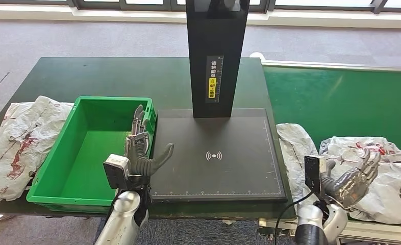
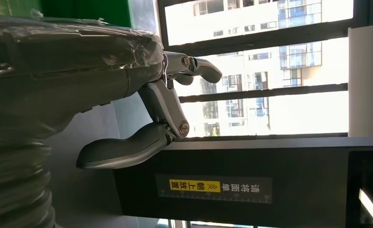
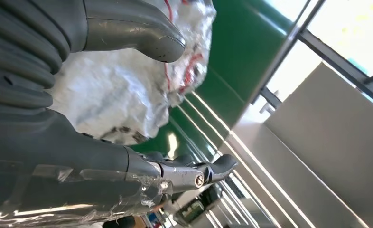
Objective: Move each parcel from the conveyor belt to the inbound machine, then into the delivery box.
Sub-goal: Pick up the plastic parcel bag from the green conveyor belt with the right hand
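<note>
Pick-up step in hand, none yet grasped; right hand (image 1: 355,179) hovers fingers spread and empty over crumpled white plastic parcel (image 1: 379,166) on green conveyor belt (image 1: 341,99); left hand (image 1: 143,153) open, empty, beside green plastic delivery box (image 1: 60,168); black flat inbound machine (image 1: 239,173) bare; next move, by judgement, requires closing on the parcel.

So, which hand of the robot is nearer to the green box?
Left. The left hand hovers open at the right wall of the green box; the right hand is far across the black scanner platform, above a white parcel.
</note>
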